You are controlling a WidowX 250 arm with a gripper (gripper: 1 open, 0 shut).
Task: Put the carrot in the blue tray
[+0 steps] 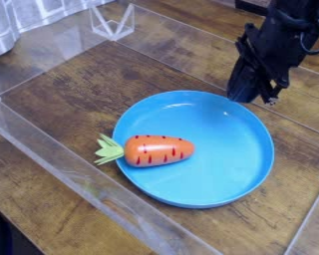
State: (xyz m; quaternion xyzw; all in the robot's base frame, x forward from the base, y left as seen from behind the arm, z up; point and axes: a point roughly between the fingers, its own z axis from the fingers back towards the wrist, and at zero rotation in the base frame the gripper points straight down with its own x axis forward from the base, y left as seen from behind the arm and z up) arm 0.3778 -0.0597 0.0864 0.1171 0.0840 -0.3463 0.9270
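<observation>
Item one: the carrot (157, 150). You find it lying on its side in the blue tray (235, 159), down and to the left of the claw (251, 97), well apart from it. Its long axis runs nearly level across the picture. The rounded orange tip points right, toward the tray's middle; the light green leafy top points left and pokes out over the tray's left rim. Short dark stripes mark its upper side. No label or writing shows on it.

Item two: the blue tray. Round, shallow, low rim, resting flat on the desk (69, 110). Its far right rim lies just below the claw. You can read no brand or lettering on it.

Item three: the claw. Black, pointing steeply down, hanging above the tray's far right edge. Its fingers are closed together and hold nothing.

Item four: the desk. Dark wood planks, with a clear plastic wall (69, 164) crossing the near left side, far to the claw's left.
</observation>
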